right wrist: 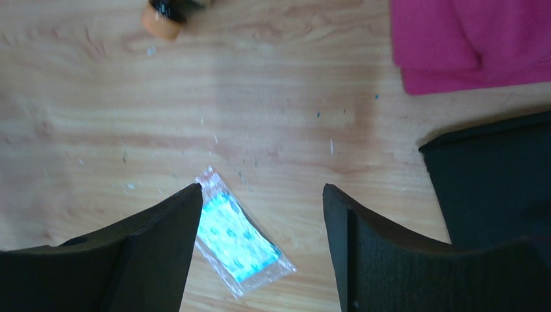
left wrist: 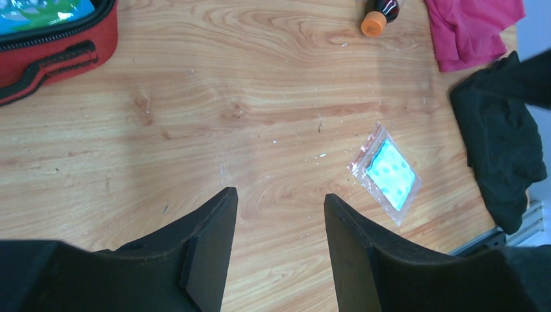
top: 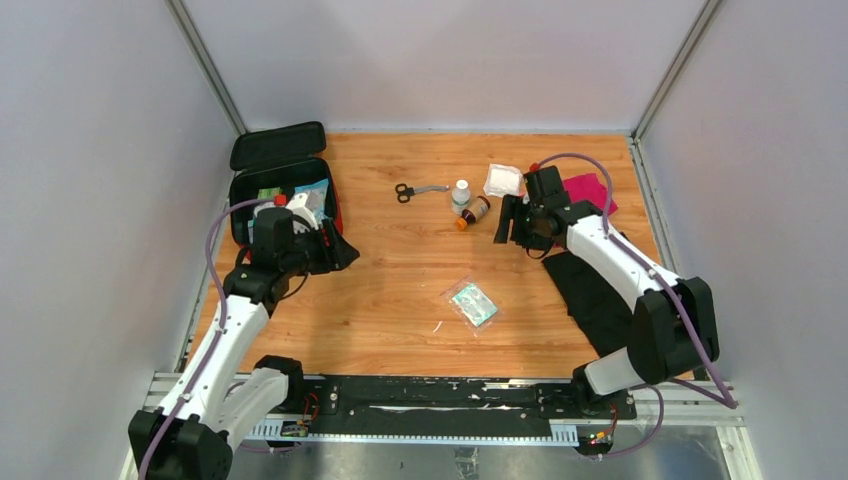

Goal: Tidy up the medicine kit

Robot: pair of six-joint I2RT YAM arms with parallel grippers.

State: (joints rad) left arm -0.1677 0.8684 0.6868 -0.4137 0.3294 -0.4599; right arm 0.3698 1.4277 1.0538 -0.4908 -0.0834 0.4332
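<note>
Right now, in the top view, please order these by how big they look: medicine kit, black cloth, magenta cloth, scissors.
1. medicine kit, lying open: largest.
2. black cloth, partly under the right arm, so its full size is unsure.
3. magenta cloth, smaller as seen.
4. scissors: smallest.

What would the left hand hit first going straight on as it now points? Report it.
Most likely the bare wooden tabletop: the open left hand aims down at plain wood, with the sealed teal packet off to one side. Depth is hard to judge.
</note>
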